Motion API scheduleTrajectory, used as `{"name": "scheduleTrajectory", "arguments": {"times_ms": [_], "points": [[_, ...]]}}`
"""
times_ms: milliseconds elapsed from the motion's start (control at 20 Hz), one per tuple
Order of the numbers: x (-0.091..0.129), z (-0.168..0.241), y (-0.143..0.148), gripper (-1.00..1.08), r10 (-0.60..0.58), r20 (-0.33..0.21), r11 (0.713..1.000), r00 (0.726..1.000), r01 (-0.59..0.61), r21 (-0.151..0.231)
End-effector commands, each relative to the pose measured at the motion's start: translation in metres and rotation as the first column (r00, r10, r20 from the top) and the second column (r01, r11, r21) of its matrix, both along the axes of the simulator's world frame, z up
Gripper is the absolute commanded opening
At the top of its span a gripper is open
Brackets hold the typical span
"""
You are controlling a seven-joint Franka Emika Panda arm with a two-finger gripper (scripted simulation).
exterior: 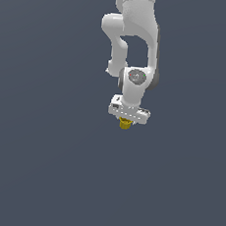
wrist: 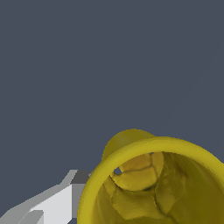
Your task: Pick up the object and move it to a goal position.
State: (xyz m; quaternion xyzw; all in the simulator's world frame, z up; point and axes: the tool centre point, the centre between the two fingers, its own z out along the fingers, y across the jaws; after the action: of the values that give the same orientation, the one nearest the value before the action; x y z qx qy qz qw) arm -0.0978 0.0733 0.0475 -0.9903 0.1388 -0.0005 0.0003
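Observation:
The object (exterior: 125, 124) is a small mustard-yellow cup. In the exterior view it hangs right under the white hand, near the middle of the picture. My gripper (exterior: 126, 121) is shut on it, and its fingers are mostly hidden by the hand and the cup. In the wrist view the cup (wrist: 148, 183) is very close, with its round rim and hollow inside facing the camera. One grey-white finger (wrist: 61, 203) lies against its side. The other finger is hidden. No goal marker shows.
The white arm (exterior: 137, 38) comes down from the top of the exterior view. All around it is plain dark grey-blue, with no other objects, edges or surface lines in view.

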Motion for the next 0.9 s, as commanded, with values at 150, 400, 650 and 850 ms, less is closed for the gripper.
{"name": "scheduleTrajectory", "arguments": {"times_ms": [150, 400, 650, 850], "points": [[0.000, 0.002, 0.001, -1.00, 0.000, 0.000, 1.000, 1.000, 0.000, 0.000], [0.003, 0.017, 0.005, -1.00, 0.000, 0.000, 1.000, 1.000, 0.000, 0.000], [0.009, 0.045, 0.014, -1.00, 0.000, 0.000, 1.000, 1.000, 0.000, 0.000], [0.016, 0.076, 0.024, -1.00, 0.000, 0.000, 1.000, 1.000, 0.000, -0.001]]}}
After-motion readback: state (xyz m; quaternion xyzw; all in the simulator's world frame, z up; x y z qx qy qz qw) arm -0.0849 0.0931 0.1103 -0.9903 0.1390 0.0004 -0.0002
